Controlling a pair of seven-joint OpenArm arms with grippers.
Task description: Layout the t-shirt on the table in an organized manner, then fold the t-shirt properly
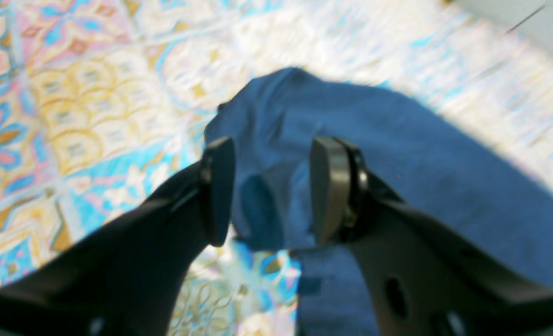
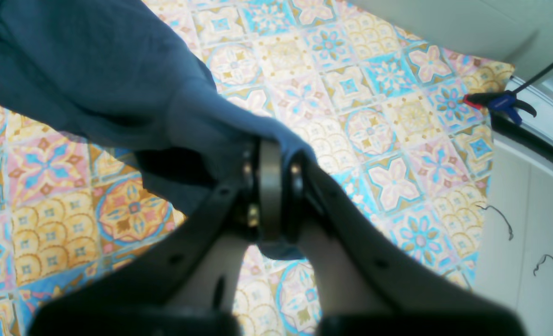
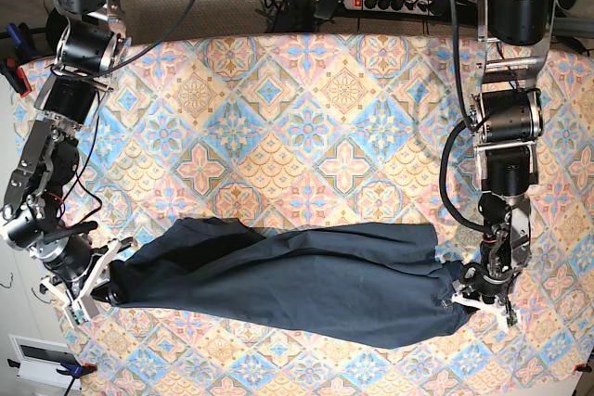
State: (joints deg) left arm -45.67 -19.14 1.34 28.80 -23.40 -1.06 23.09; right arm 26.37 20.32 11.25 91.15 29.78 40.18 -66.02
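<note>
The t-shirt [image 3: 288,280] lay stretched along the desk's [image 3: 306,108] near edge, bunched rather than flat. The right end effector [image 2: 271,186] was clamped on one end, apparently anchoring it for spreading. The left end effector [image 1: 272,191] stood parted around the other end, gripping nothing firmly

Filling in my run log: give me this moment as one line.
t-shirt: stretched across table | right gripper: shut on one end | left gripper: jaws apart around other end
</note>
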